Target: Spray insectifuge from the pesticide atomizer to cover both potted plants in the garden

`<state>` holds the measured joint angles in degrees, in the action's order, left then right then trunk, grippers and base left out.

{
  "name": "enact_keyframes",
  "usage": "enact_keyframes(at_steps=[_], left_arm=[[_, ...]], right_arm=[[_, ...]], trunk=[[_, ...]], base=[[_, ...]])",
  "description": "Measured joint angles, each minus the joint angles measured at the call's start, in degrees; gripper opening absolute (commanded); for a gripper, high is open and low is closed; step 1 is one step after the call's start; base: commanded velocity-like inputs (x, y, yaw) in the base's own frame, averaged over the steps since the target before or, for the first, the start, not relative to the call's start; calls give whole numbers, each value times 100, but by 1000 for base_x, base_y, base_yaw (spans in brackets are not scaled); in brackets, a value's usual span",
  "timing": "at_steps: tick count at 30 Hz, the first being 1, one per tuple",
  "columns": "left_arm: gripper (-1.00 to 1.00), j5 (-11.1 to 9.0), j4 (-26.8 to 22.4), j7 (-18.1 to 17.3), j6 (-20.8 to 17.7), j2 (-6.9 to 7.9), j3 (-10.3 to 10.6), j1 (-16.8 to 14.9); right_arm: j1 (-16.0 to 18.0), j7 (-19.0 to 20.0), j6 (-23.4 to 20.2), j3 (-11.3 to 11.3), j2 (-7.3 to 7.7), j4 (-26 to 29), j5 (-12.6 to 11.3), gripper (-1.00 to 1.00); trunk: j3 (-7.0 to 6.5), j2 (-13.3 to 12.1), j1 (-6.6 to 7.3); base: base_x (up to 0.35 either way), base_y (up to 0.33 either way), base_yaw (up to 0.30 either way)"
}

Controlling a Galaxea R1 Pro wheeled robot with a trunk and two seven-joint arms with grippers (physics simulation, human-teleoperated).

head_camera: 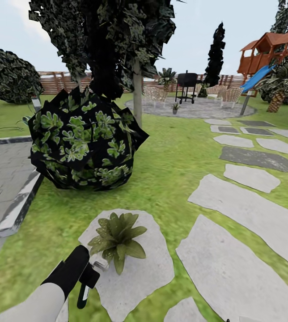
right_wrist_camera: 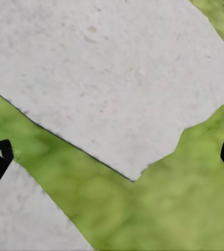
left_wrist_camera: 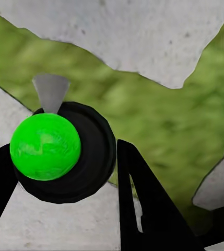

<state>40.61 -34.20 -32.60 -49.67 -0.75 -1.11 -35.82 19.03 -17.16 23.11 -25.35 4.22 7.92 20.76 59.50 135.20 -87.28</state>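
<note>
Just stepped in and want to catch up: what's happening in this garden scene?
A simulated robot stands on the lawn among stepping stones. Its left hand is closed around the pesticide atomizer, seen end-on in the left wrist view, with a green ball at its tip. It is held right beside a potted plant sitting on a stone. The right hand hangs open over grass and paving. A second potted plant stands on the far patio.

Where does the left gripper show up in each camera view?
Head view: left gripper lower left, beside the potted plant.
Left wrist view: its fingers at the lower edge, clamping the pesticide atomizer.
Right wrist view: right gripper over stone and grass.
Shared landmark: grey stepping stones.
</note>
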Motion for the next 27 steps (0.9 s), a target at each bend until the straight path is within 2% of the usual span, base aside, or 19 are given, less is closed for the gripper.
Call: enact_keyframes(at_steps=[12, 22, 27], left_arm=[[-100, -1, -2, 2, 0, 1, 0, 0], [-100, 1, -8, 1, -9, 10, 0, -1], [-100, 1, -9, 1, -11, 10, -4, 0]], right_arm=[[-1, 9, 0, -1, 1, 1, 0, 100], [0, 9, 0, 0, -8, -4, 0, 100], [1, 11, 0, 0, -9, -9, 0, 100]], trunk=[[0, -1, -1], [0, -1, -1], [0, -1, -3]], base=[[0, -276, 51], [-8, -278, 260], [-168, -210, 277]])
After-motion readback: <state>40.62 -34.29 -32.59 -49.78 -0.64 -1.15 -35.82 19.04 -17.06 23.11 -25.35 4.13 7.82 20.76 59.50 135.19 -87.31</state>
